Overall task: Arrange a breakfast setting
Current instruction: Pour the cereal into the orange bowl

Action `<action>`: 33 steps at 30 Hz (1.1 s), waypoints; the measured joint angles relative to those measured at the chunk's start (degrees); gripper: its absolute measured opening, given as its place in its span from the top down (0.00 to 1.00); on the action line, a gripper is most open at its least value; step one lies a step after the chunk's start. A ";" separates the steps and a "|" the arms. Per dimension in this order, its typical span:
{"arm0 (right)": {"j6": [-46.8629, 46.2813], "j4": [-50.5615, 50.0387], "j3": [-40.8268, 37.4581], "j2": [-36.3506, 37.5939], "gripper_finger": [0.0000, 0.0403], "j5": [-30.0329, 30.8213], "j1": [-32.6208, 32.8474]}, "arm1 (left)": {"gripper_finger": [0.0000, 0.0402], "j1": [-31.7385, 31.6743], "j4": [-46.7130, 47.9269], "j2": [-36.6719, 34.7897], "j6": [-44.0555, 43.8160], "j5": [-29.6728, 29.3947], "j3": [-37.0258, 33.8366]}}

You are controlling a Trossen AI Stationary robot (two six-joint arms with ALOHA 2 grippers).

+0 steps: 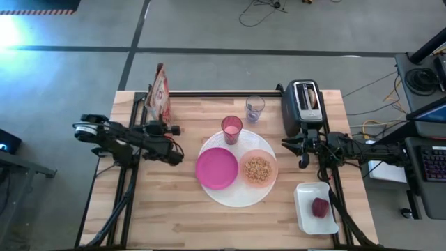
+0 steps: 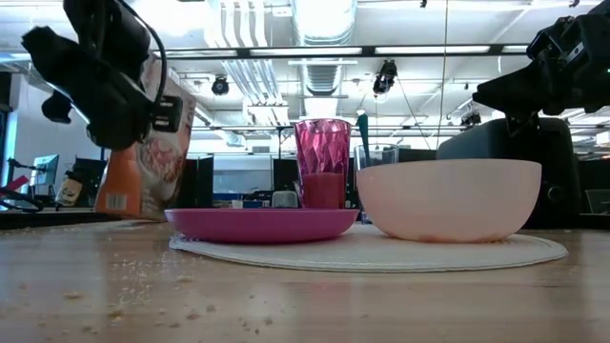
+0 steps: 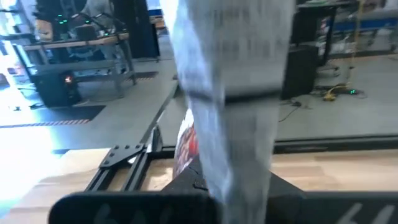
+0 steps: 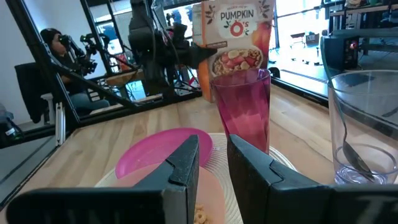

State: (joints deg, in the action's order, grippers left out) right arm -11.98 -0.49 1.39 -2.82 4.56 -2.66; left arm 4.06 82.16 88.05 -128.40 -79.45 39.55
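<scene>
The large white plate lies mid-table. On it rest the magenta plate and the peach bowl, which holds cereal. The pink cup stands at the plate's far rim. The dark red fruit lies on a white tray at the near right. No ring-shaped bagel shows. My left gripper is shut on a cereal box at the far left. My right gripper hovers near the toaster, empty, its fingers a narrow gap apart. My left gripper has the cereal box's narrow side panel between its two fingers. The fingers come level from the table's near side, pointing at the far edge. The box stands about upright, its bottom at table height; whether it touches the table I cannot tell.
A black toaster stands at the far right with a tan piece in one slot. A clear glass with a spoon in it stands beside the pink cup. Crumbs lie on the near part of the wooden table.
</scene>
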 joint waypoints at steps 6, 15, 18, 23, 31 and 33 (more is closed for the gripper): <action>0.01 0.00 0.00 0.01 0.82 0.00 0.00 | 1.00 -2.78 -0.19 3.15 0.00 1.45 -0.55; 0.01 0.00 0.00 0.01 0.82 0.00 0.00 | 1.00 -6.26 -0.08 3.54 0.13 1.47 -2.17; 0.01 0.01 0.00 0.01 0.82 0.00 0.00 | 1.00 -6.37 -0.09 2.78 0.13 1.71 -3.16; 0.01 0.01 0.00 0.01 0.82 -0.01 0.00 | 1.00 -6.26 0.23 2.16 0.31 4.18 -3.29; 0.01 0.00 0.00 -0.01 0.82 -0.02 0.00 | 0.93 -5.20 4.34 1.94 1.47 12.53 -1.08; 0.00 0.00 0.00 -0.01 0.82 0.00 0.00 | 0.89 -4.70 4.28 1.94 4.02 14.28 -0.24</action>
State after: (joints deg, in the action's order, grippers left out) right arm -11.98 -0.49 1.39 -2.83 4.56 -2.66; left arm -0.64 86.45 90.00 -124.38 -65.17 39.30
